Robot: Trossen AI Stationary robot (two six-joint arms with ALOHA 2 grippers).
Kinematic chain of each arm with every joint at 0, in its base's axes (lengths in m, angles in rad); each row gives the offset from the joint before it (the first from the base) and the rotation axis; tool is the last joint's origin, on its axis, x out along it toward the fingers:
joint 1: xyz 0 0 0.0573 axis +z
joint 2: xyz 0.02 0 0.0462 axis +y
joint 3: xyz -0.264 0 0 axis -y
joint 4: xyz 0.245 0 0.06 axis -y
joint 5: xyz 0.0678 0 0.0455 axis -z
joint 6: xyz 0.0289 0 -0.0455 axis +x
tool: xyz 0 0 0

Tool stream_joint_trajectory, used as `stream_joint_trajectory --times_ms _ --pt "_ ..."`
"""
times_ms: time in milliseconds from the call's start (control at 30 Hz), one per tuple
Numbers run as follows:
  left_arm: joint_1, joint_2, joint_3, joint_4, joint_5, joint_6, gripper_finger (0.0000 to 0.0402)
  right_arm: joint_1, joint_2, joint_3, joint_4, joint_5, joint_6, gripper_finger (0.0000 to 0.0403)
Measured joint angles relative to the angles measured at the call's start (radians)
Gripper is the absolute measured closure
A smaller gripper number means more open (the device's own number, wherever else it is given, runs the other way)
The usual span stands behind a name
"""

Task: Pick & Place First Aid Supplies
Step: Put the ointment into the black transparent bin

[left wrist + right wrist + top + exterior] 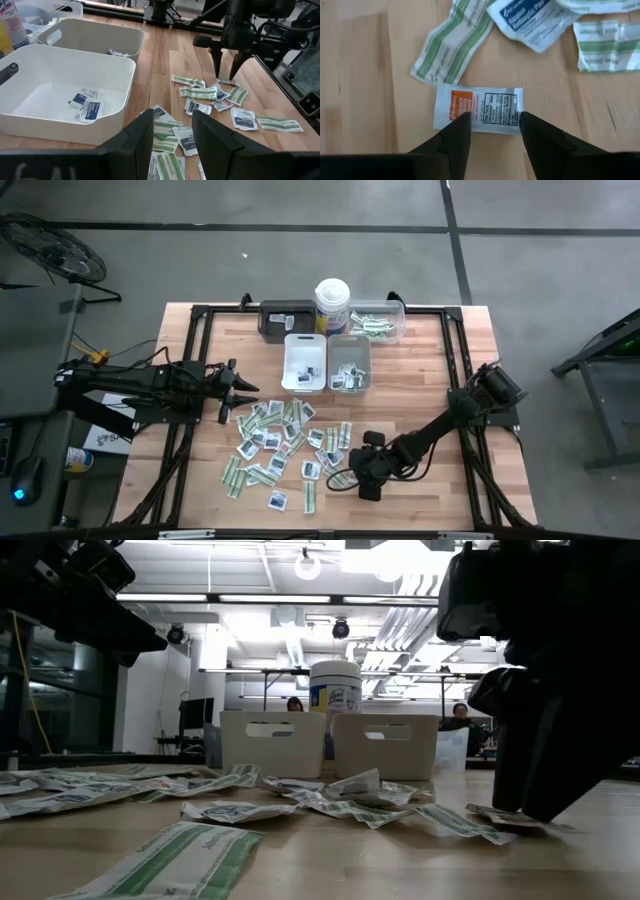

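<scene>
From above, the first aid supplies (280, 442) lay scattered over the table's (470, 370) near middle, dozens of flat packets, too many and too overlapped to count exactly; two white trays (305, 362) at their 12 o'clock held a few each, with a dark tray, a clear tray and one canister (331, 305) behind. The right gripper (345, 478) reached the pile's 4 o'clock edge; the left gripper (246, 396) hovered at its 10 o'clock. In the low view the packets looked paper-thin and curled, likely light and slippery. The left wrist view showed its own jaws spread and empty, and two sachets in the nearest tray. In the right wrist view the fingers (451, 136) stood spread astride one orange-marked sachet (478, 108); pinching across its short width seemed best.
</scene>
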Motion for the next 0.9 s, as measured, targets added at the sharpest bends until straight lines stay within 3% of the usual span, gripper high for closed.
stream_joint_trajectory --times_ms 233,700,900 --pt "0.000 0.000 0.000 0.000 0.000 0.000 0.0269 0.000 0.039 0.003 -0.023 0.000 0.063 0.0243" --pt "0.000 0.000 0.000 -0.003 -0.011 0.000 0.0269 -0.003 0.041 0.002 -0.093 -0.001 0.118 0.0376" --pt "0.000 0.000 0.000 -0.025 -0.011 0.000 0.0269 -0.002 0.041 0.001 -0.074 -0.032 0.037 0.0398"
